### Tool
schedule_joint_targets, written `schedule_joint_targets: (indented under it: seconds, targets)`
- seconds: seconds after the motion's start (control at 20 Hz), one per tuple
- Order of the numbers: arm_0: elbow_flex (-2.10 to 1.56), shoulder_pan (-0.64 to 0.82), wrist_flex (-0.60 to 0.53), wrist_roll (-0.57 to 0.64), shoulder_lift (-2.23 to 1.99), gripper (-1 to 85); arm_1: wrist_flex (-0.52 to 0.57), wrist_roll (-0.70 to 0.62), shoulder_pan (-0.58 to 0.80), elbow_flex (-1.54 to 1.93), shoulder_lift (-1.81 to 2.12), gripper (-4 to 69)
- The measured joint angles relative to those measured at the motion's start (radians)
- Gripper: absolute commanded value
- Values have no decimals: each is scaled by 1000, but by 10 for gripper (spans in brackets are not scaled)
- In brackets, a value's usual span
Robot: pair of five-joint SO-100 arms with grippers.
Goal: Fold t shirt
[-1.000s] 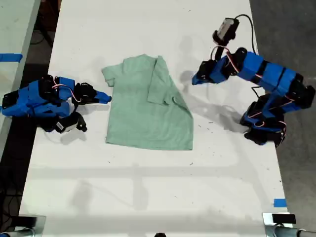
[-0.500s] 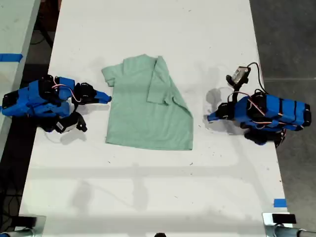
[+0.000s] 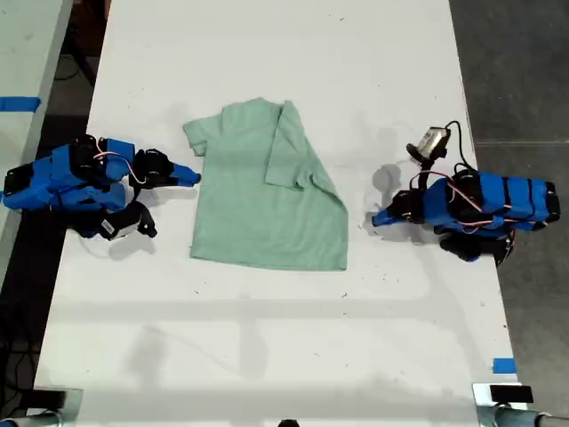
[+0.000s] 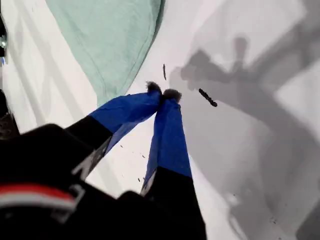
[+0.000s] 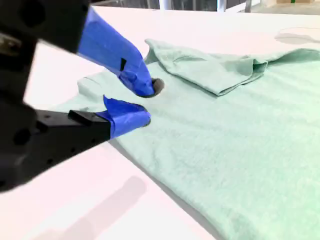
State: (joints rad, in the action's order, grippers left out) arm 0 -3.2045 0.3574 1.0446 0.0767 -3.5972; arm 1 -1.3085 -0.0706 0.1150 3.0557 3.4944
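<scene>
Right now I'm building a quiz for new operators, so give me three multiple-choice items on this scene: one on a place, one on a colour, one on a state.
1. Where does the pale mint-green cloth t-shirt lie in the exterior view?
A. Between the two blue arms
B. Off the white table
C. Under one arm's base

2. What colour are the fingertips of my first gripper?
A. Red
B. Blue
C. Yellow

3. How is the shirt folded?
A. Flat, unfolded
B. One sleeve side laid over the body
C. Rolled into a tube

Answers:
1. A, since the shirt lies mid-table with an arm on either side.
2. B, as the first wrist view shows blue-covered tips meeting over bare table beside the shirt's edge.
3. B, because the side toward the exterior view's right lies folded across the body, the other sleeve spread by my second gripper.
</scene>
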Motion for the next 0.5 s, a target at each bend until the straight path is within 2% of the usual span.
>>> schedule_joint_targets:
  seconds: [0.5]
  targets:
    - [0, 0, 0, 0, 0, 53, 0, -20, -2, 0, 0, 8]
